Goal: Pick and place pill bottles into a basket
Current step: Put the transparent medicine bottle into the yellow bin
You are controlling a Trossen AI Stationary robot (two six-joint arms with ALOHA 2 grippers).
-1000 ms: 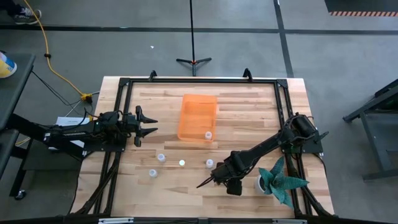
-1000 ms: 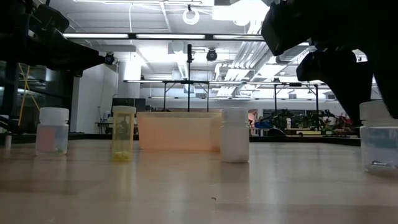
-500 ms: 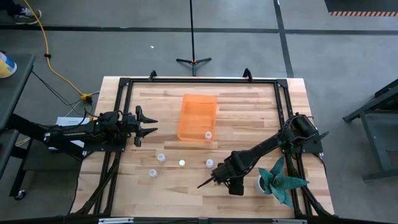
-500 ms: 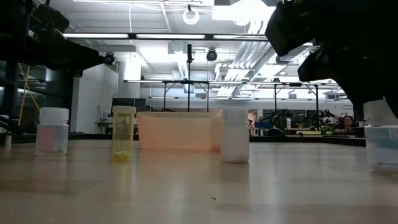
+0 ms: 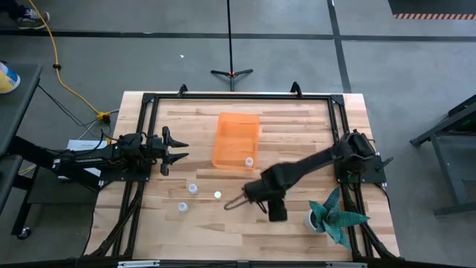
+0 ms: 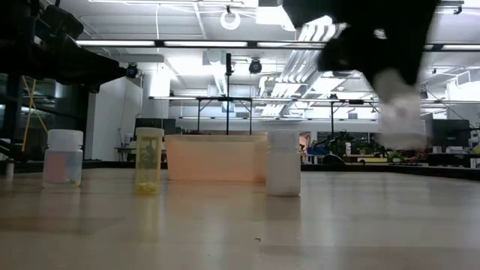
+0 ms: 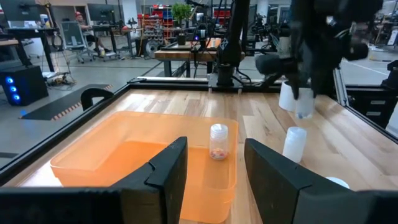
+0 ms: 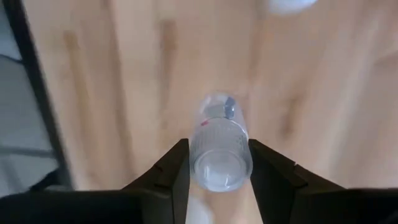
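— Wood table, shop behind. Where is the bottle (image 8: 219,146)?
— Right gripper (image 5: 273,197) pinches its sides, lifted near the front edge. Looks light, slick. Left gripper (image 5: 178,150) waits spread, by the basket (image 5: 236,140).

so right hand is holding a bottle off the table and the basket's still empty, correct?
Not quite. The right hand does hold a pill bottle clear of the table, but the basket is not empty: the high view shows one bottle inside at its corner.
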